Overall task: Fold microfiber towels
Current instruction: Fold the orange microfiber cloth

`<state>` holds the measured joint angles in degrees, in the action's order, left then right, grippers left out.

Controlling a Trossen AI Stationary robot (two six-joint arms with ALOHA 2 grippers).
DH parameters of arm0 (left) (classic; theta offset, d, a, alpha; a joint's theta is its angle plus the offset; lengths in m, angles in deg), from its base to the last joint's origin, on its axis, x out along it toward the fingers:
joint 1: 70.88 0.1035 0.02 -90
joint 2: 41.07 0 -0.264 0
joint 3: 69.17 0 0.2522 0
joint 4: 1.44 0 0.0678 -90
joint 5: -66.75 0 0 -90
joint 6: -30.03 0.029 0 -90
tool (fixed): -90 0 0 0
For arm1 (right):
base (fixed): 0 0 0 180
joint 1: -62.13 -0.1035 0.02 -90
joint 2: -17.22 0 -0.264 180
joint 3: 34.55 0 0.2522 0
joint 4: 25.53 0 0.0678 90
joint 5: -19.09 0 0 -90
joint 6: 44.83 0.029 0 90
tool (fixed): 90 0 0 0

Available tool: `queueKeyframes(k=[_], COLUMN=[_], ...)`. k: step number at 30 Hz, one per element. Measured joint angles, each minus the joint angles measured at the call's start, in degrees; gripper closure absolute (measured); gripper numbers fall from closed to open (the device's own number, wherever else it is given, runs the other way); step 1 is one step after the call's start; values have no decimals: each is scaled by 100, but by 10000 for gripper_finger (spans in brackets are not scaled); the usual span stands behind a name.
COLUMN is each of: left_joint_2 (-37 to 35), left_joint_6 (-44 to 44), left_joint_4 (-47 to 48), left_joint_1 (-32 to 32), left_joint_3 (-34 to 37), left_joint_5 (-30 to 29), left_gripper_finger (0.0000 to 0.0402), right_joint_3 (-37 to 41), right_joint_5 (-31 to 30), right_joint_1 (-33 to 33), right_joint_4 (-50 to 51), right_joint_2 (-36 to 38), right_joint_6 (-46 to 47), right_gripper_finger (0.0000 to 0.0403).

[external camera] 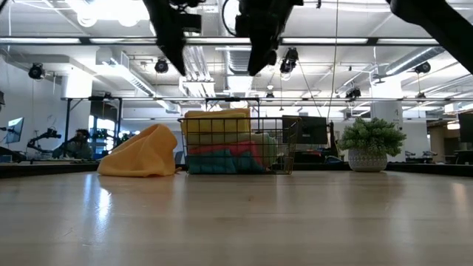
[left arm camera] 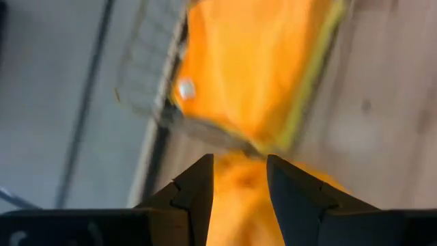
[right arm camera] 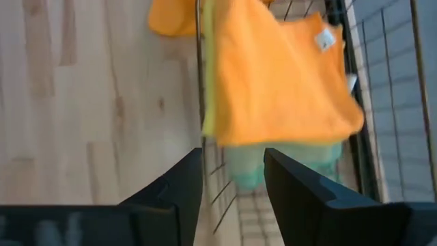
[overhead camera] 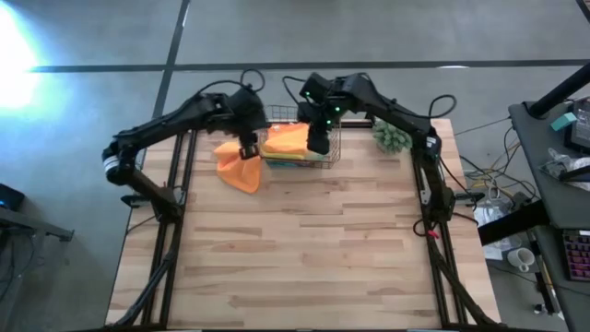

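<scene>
Up at the far edge of the wooden surface (overhead camera: 304, 240), a wire basket (overhead camera: 324, 155) holds a stack of microfiber towels: an orange towel (overhead camera: 288, 138) lies on top, with a yellow one (external camera: 216, 123), a pink one (external camera: 222, 150) and a teal one (external camera: 214, 164) showing through the mesh below it. Just left of the basket, a second orange towel (overhead camera: 239, 166) lies crumpled in a heap on the surface, touching the basket's left side. The left gripper (overhead camera: 247, 148) hangs above this heap, its jaws spread and holding nothing. The right gripper (overhead camera: 318, 140) hovers over the basket's right part, above the stacked cloths, its jaws likewise spread and empty. To the right of the basket, near the far right corner, stands a small green spiky plant (overhead camera: 391, 136) in a pale pot.
</scene>
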<state>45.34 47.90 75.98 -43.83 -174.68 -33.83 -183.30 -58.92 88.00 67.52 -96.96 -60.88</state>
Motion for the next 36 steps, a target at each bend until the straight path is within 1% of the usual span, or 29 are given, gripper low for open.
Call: queueKeyframes(k=[2,5,10,12,15,17,20,25,30,33,36], left_joint_2=[-226,-684,-1657,-2036,-2522,-2802,-3175,-3741,-4197,-4345,-4412], left_joint_6=[-368,-819,-1379,-1734,-2090,-2164,-2202,-2208,-2206,-2206,-2203], left_joint_4=[235,207,-431,-714,-819,-845,-875,-644,-614,-619,-621], left_joint_1=[-25,-113,-349,-460,-650,-795,-981,-1125,-1126,-1126,-1126], left_joint_3=[234,917,2441,2922,3469,3754,4113,4455,4636,4636,4627], left_joint_5=[70,163,249,254,262,266,283,293,294,293,292], left_gripper_finger=[281,281,281,281,281,281,281,281,281,281,281], right_joint_3=[9,47,408,638,1033,1319,1782,2586,3362,3600,3638], right_joint_5=[11,28,59,57,55,56,55,53,4,2,-2], right_joint_1=[-19,-121,-530,-715,-994,-1190,-1460,-1808,-1975,-2006,-2000], right_joint_4=[206,498,583,532,219,-229,-1178,-3307,-5408,-6088,-6484], right_joint_2=[71,79,79,79,79,79,79,79,75,-24,-229], right_joint_6=[217,508,574,584,794,976,1267,1910,2422,2369,2239], right_gripper_finger=[262,268,275,278,281,282,280,274,276,275,264])
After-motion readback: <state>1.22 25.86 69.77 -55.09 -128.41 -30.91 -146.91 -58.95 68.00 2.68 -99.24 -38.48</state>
